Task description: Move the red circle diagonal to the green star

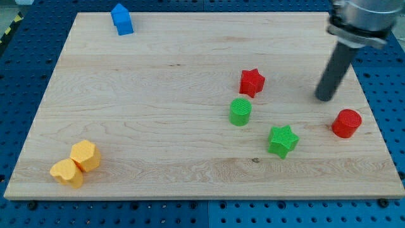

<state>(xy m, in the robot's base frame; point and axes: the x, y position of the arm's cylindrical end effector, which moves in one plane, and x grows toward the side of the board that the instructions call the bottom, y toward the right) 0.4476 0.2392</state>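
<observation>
Red circle (pixel 347 123) untouched; my tip (pixel 325 97) just above-left, no jaws on rod.

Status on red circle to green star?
Done: nothing visibly. In hand: my tip sits just above-left of the red circle, apart from it. Left: the circle lies right of and slightly above the green star, with a clear gap; it needs pushing to a diagonal spot beside the star.

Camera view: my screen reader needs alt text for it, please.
My tip rests on a wooden board, just above-left of the red circle; the green star lies left of the circle. Also there: red star, green circle, blue block, two yellow blocks.
</observation>
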